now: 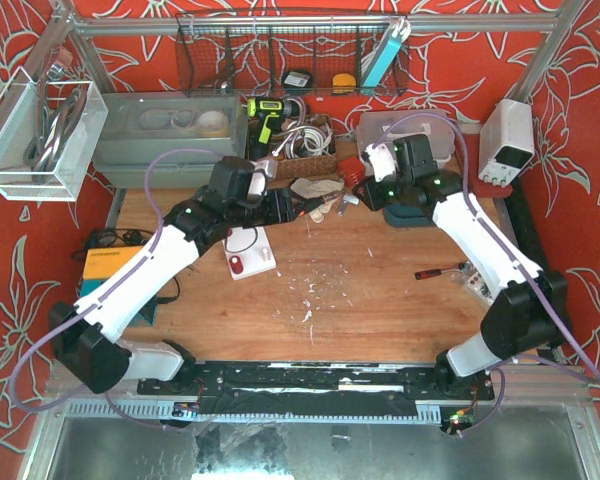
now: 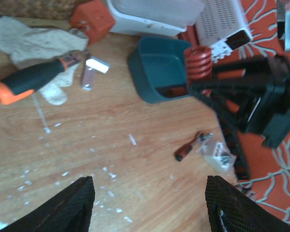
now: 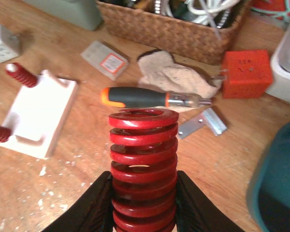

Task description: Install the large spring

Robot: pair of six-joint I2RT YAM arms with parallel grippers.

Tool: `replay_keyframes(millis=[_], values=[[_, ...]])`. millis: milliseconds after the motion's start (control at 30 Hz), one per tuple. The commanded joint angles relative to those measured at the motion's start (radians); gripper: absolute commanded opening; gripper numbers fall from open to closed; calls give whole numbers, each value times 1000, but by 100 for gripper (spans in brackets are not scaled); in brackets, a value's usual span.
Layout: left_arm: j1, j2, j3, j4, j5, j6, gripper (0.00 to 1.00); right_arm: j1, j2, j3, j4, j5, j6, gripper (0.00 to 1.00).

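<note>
The large red spring point(image 3: 143, 154) stands upright between my right gripper's point(image 3: 143, 186) black fingers point(image 3: 94, 205), which are shut on its lower coils and hold it above the wooden table. It also shows in the left wrist view point(image 2: 198, 62) and the top view point(image 1: 352, 173). A white fixture block point(image 3: 38, 112) with two small red springs point(image 3: 20, 75) lies to the left of it; in the top view the block point(image 1: 250, 255) sits in front of my left gripper point(image 1: 298, 208). My left gripper point(image 2: 147, 208) is open and empty over bare wood.
An orange-and-black screwdriver point(image 3: 150, 97) lies on a cloth point(image 3: 176, 77) behind the spring. An orange cube point(image 3: 246, 72), metal bracket point(image 3: 203, 123), wicker basket point(image 3: 174, 29) and teal bin point(image 2: 157, 72) are close by. A small screwdriver point(image 2: 188, 147) and screw bag point(image 2: 217, 152) lie right.
</note>
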Motion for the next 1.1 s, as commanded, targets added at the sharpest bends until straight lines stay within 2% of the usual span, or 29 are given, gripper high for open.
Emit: replay_keyframes(millis=[0, 100, 267, 500, 667, 1067], values=[[21, 90, 90, 23, 129, -107, 64, 71, -85, -69, 87, -53, 14, 0], [38, 134, 116, 82, 259, -174, 63, 169, -165, -144, 162, -37, 7, 0], [57, 178, 194, 73, 334, -203, 65, 232, -357, -341, 360, 43, 42, 0], [57, 200, 211, 119, 437, -245, 69, 262, -409, -352, 274, 44, -6, 0], [38, 237, 194, 159, 536, -264, 62, 268, -389, -332, 266, 31, -3, 0], [-2, 287, 206, 99, 555, -235, 58, 281, -377, -330, 293, 36, -12, 0]])
